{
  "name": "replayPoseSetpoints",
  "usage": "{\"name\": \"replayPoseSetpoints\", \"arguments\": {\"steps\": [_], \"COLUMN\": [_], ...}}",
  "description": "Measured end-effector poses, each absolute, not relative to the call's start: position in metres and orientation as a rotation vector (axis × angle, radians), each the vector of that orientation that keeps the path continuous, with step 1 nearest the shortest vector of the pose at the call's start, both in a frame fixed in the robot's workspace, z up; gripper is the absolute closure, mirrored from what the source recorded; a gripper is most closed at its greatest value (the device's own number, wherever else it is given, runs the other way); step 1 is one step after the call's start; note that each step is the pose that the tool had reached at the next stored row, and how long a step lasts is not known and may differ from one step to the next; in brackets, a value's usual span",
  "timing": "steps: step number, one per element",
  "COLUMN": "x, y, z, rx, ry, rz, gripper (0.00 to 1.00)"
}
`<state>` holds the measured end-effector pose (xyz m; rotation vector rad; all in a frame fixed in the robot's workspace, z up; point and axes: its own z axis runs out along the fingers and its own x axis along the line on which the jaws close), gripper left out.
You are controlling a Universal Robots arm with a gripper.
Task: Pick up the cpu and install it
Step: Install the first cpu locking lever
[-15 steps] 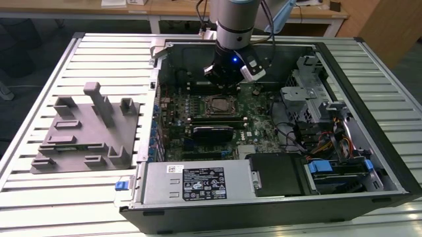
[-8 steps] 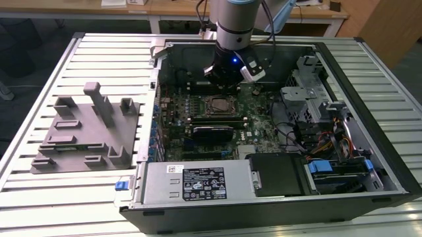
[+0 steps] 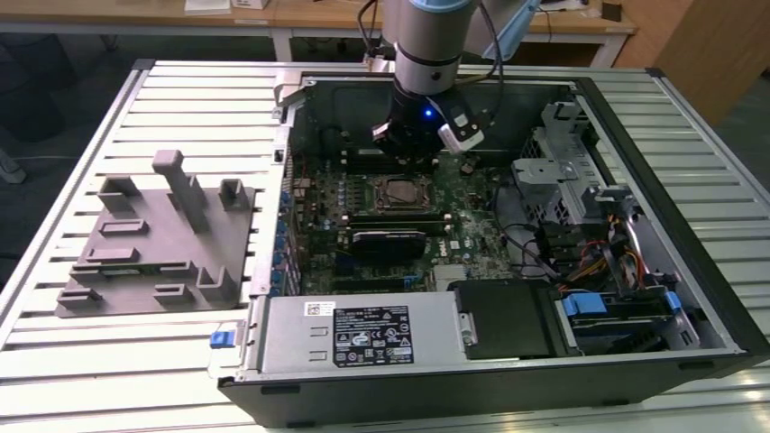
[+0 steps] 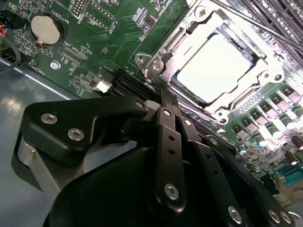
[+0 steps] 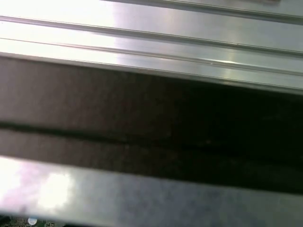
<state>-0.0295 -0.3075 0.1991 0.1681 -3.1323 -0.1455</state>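
Fingers [image 4: 165, 113] of the black metal gripper [image 4: 163, 97] look drawn together with nothing between them, their tips just beside one corner of the dark square socket with its silver metal frame [image 4: 156, 61]. That frame holds the cpu [image 4: 218, 68], a flat square chip whose shiny silver-grey top glares in the second wrist view. In the exterior view the grey arm [image 3: 427, 45] drops straight down into the open black computer case [image 3: 673, 225], its gripper [image 3: 409, 149] hanging just behind the cpu [image 3: 399, 191]. A white printed label [image 3: 371, 334] lies on the case's grey metal power-supply box. The grey moulded plastic tray [image 3: 157, 244] lies well apart on the slatted aluminium table [image 3: 72, 361].
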Motion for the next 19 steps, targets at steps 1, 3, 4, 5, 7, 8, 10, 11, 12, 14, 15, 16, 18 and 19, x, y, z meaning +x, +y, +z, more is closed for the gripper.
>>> {"name": "replayPoseSetpoints", "arguments": {"steps": [1, 3, 4, 5, 7, 8, 10, 11, 12, 14, 15, 16, 18, 19], "x": [-0.0295, -0.0295, -0.0295, -0.0295, -0.0295, -0.0294, -0.0295, -0.0295, -0.0295, -0.0294, -0.0293, -0.0291, -0.0289, -0.0287], "y": [-0.3075, -0.3074, -0.3074, -0.3074, -0.3074, -0.3073, -0.3074, -0.3074, -0.3074, -0.3074, -0.3074, -0.3074, -0.3075, -0.3075], "z": [0.1990, 0.1992, 0.1997, 0.2005, 0.2014, 0.2013, 0.2013, 0.2010, 0.2007, 0.1998, 0.1993, 0.1988, 0.1982, 0.1979], "rx": [0.168, 0.168, 0.168, 0.168, 0.168, 0.168, 0.168, 0.168, 0.168, 0.168, 0.168, 0.168, 0.168, 0.168], "ry": [-3.132, -3.132, -3.132, -3.132, -3.133, -3.133, -3.133, -3.133, -3.133, -3.133, -3.133, -3.133, -3.132, -3.132], "rz": [-0.146, -0.146, -0.146, -0.146, -0.146, -0.144, -0.129, -0.120, -0.109, -0.096, -0.091, -0.087, -0.083, -0.082], "gripper": [0.89, 0.89, 0.89, 0.89, 0.89, 0.89, 0.89, 0.89, 0.89, 0.89, 0.89, 0.89, 0.89, 0.89]}}
